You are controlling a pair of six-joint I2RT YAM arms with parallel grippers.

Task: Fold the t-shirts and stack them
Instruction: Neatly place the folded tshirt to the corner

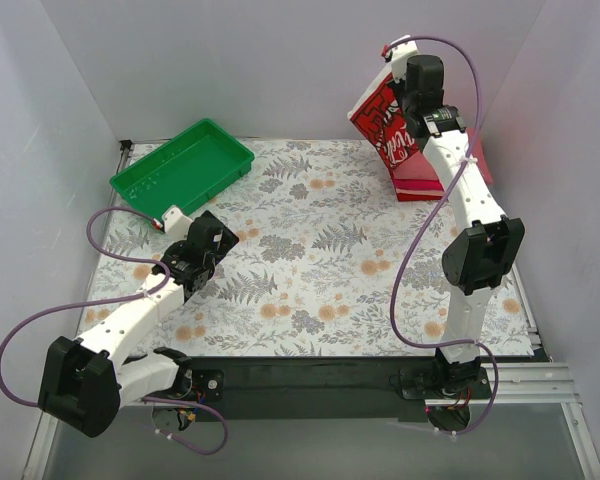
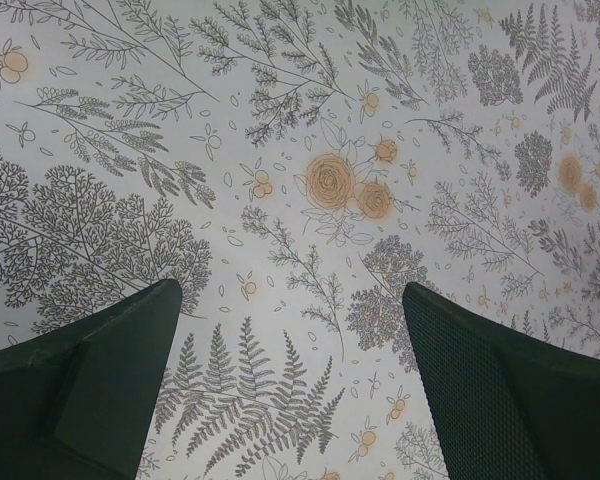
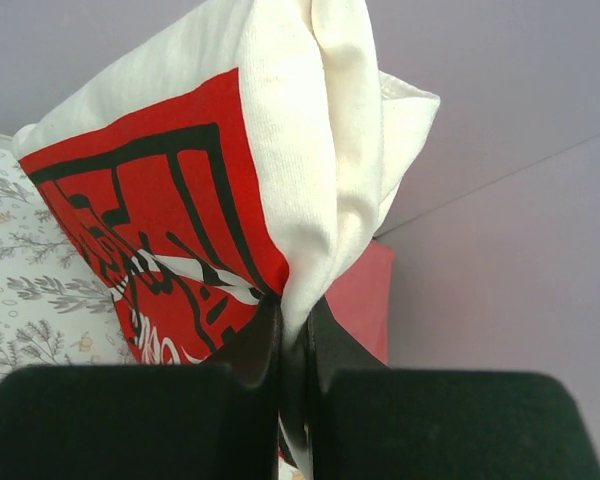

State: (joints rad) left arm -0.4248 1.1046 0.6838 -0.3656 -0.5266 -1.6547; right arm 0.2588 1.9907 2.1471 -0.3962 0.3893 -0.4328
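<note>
White t-shirt [image 1: 378, 118] with red square print pinched in the right claw [image 3: 295, 345], held off the tabletop [image 1: 310, 260] at its far right beside the folded red and pink t-shirts [image 1: 425, 185]; left claw [image 2: 290, 300] spread wide, empty, over the tabletop near the green tray [image 1: 180, 168].

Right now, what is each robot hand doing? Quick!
Left end effector: open, holding nothing.
Right end effector: closed on the white t-shirt with the red print.
</note>
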